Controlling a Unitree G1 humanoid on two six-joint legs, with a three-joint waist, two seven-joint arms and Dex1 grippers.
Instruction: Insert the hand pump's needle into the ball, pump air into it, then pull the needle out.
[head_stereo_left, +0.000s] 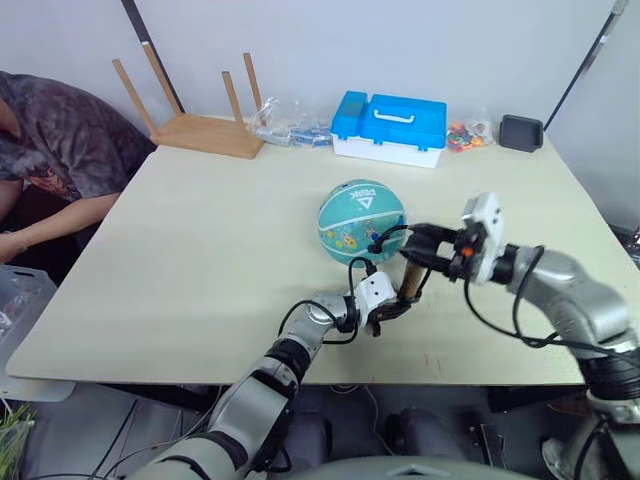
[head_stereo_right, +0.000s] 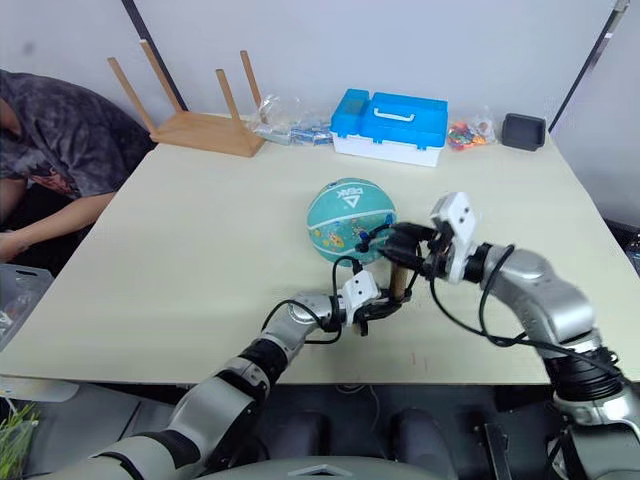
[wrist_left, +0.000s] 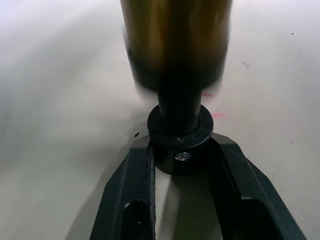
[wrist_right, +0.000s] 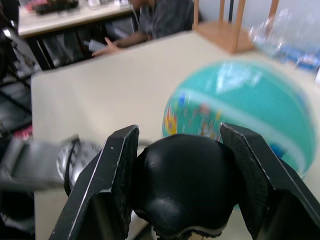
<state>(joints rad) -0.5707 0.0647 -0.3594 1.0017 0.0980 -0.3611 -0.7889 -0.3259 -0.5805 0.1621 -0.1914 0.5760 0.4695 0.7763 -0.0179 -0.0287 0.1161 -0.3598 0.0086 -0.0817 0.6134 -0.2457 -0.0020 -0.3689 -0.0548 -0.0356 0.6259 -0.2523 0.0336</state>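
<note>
Beige surface (head_stereo_left: 200, 250) carries everything I'm working with. My left jaws (head_stereo_left: 388, 312) are clamped on the black bottom cap of the pump (head_stereo_left: 411, 280), which stands upright. My right jaws (head_stereo_left: 428, 247) are closed around its black handle, just above. The teal ball (head_stereo_left: 361, 221) sits just beyond both, hose (head_stereo_left: 386, 236) curling against it.

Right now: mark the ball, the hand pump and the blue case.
ball (head_stereo_left: 355, 215): left eye view, upper teal face near the white logo.
hand pump (wrist_left: 175, 40): left wrist view, bronze cylinder.
blue case (head_stereo_left: 390, 120): left eye view, lid by the handle.
</note>
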